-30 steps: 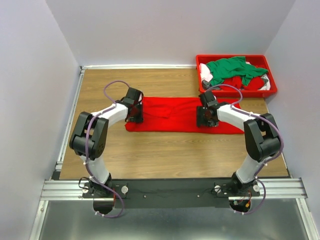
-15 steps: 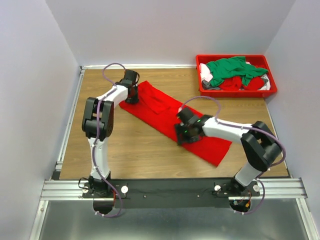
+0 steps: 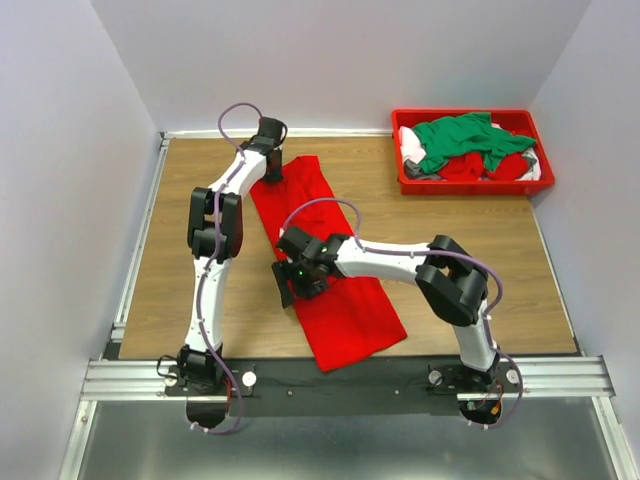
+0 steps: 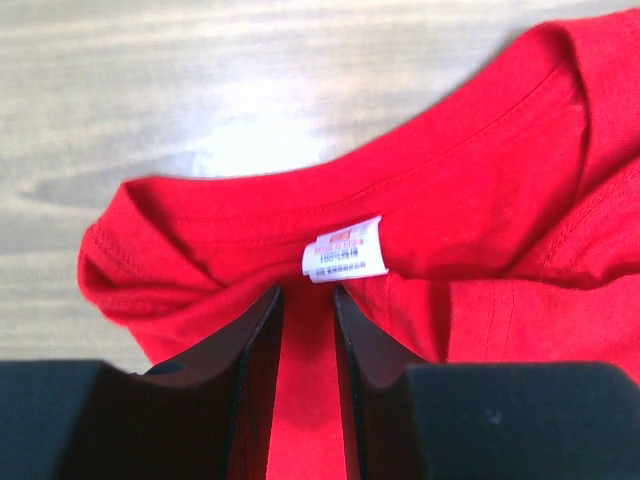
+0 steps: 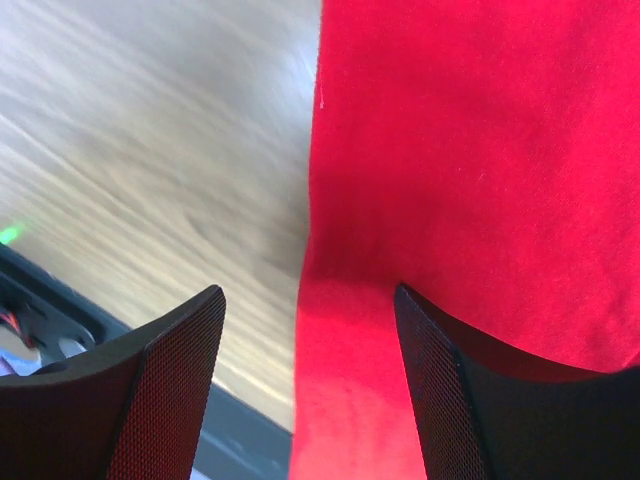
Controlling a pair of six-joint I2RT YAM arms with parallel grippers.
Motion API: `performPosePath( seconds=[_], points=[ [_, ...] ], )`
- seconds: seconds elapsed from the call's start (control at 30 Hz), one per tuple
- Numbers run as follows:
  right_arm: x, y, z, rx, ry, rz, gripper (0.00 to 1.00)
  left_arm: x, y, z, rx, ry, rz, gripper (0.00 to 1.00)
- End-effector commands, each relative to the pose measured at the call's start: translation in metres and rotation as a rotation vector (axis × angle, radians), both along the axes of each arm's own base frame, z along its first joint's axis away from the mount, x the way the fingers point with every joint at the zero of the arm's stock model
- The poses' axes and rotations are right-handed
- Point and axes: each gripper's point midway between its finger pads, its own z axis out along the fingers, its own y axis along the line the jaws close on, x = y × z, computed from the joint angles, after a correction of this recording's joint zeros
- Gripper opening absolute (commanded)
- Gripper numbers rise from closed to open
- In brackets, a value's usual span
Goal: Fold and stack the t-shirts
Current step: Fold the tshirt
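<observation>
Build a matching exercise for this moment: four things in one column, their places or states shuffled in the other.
1. left end effector
2. right end effector
3. green t-shirt
4. red bin

A. far right corner of the table
B. open, at the long edge of the red t-shirt
C. closed on the red t-shirt's collar
D. topmost in the red bin

Pairs: 1-C, 2-B, 3-D, 4-A

Through the left wrist camera I see the left tool [image 4: 307,302] with its two dark fingers [image 4: 258,350] close together, pinching a fold of the red t-shirt [image 4: 480,230] just below the collar. A white label [image 4: 344,249] sits at the neckband, touching the fingertips. The wooden surface [image 4: 200,90] lies beyond the collar.
</observation>
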Motion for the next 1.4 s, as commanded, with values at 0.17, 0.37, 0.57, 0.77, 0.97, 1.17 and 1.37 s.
performPosePath(
  seconds=[0.17,0.37,0.57,0.77,0.97,1.17,1.37],
  points=[
    [0.021,0.000,0.058,0.041,-0.164,0.027,0.78,0.015,0.016,0.127,0.016,-0.233,0.057,0.35],
    [0.038,-0.050,0.079,-0.005,-0.284,-0.087,0.84,-0.057,0.036,0.253,-0.036,-0.451,0.101,0.40],
    [0.060,-0.083,0.097,-0.014,-0.353,-0.164,0.86,-0.171,0.061,0.310,-0.100,-0.654,0.121,0.78],
    [0.066,-0.098,0.100,-0.019,-0.365,-0.191,0.86,-0.254,0.073,0.306,-0.213,-0.762,0.155,0.99],
    [0.063,-0.113,0.088,-0.060,-0.362,-0.202,0.86,-0.287,0.033,0.273,-0.374,-0.772,-0.065,0.96],
    [0.060,-0.125,0.073,-0.097,-0.339,-0.208,0.86,-0.276,0.005,0.241,-0.540,-0.676,-0.061,0.91],
    [0.035,-0.118,0.036,-0.110,-0.193,-0.161,0.86,-0.217,-0.036,0.182,-0.398,-0.416,-0.036,0.93]
  ],
)
